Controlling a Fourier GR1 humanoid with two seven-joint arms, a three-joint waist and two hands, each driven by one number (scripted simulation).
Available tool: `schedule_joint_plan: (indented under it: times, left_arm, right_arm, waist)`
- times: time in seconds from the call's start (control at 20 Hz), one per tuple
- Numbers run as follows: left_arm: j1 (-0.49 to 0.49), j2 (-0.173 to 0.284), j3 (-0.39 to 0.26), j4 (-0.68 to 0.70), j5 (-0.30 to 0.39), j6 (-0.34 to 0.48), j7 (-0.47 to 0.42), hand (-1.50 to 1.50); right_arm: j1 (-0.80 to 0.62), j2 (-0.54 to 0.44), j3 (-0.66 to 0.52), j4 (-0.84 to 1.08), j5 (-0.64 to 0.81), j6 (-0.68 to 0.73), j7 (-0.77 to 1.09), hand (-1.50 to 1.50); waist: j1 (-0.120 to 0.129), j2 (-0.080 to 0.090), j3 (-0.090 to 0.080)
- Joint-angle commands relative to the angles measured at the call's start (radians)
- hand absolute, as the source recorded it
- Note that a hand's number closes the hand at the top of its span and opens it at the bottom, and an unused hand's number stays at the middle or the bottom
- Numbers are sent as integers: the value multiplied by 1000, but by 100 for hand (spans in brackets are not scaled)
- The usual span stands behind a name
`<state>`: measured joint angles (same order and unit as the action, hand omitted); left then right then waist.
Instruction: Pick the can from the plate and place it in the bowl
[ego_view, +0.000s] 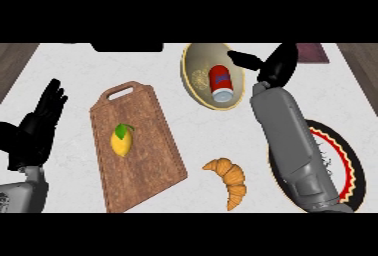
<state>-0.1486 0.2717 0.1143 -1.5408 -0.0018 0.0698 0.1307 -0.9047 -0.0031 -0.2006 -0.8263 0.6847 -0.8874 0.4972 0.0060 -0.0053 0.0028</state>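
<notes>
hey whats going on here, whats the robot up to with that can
The can lies on its side in the bowl, no longer on the plate. The right hand is open above the bowl's right rim, not holding it. The left hand rests open at the left edge. A lemon sits on the cutting board, with a croissant on the counter beside it.

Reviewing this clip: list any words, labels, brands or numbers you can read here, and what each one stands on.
None can be read.
The can, lying in the bowl, has a red label, but any print on it is too blurred to read.
The bowl's inside shows a pale ornament, not lettering.
The plate has a red and yellow patterned rim, no text.
</notes>
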Motion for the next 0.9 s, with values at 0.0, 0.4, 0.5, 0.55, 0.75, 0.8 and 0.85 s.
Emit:
schedule_joint_plan:
  times: [0.0, 0.4, 0.5, 0.55, 0.75, 0.8, 0.85]
  left_arm:
    - [29, 8, 26, 31, 13, -15, -35, 0]
    - [-9, 22, 49, 16, 9, -4, 4, 0]
    - [16, 21, 54, 13, 23, -20, -7, 0]
    - [8, 31, 59, 44, 18, -30, -30, 0]
    - [17, 8, 43, -29, 19, -29, 18, 0]
    - [2, -19, 24, 0, -25, 18, -4, 0]
    - [-37, -19, 28, 104, -26, -7, -69, 0]
  right_arm:
    - [163, 3, 32, -243, -147, 29, -64, -150]
    - [675, 3, 236, -767, -239, 123, -68, -150]
    - [771, -10, 220, -906, -312, 180, -98, -150]
    - [833, -8, 225, -932, -374, 204, -150, -150]
    - [924, -18, 246, -1054, -402, 214, -199, -150]
    - [964, -32, 246, -1126, -418, 232, -201, -150]
    - [995, -19, 247, -1096, -437, 227, -265, -150]
  waist:
    - [-28, -5, -2]
    - [-43, -5, -3]
    - [-39, -4, -3]
    - [-36, -1, -2]
    - [-12, 3, -2]
    - [-17, 3, -2]
    - [-16, 5, -3]
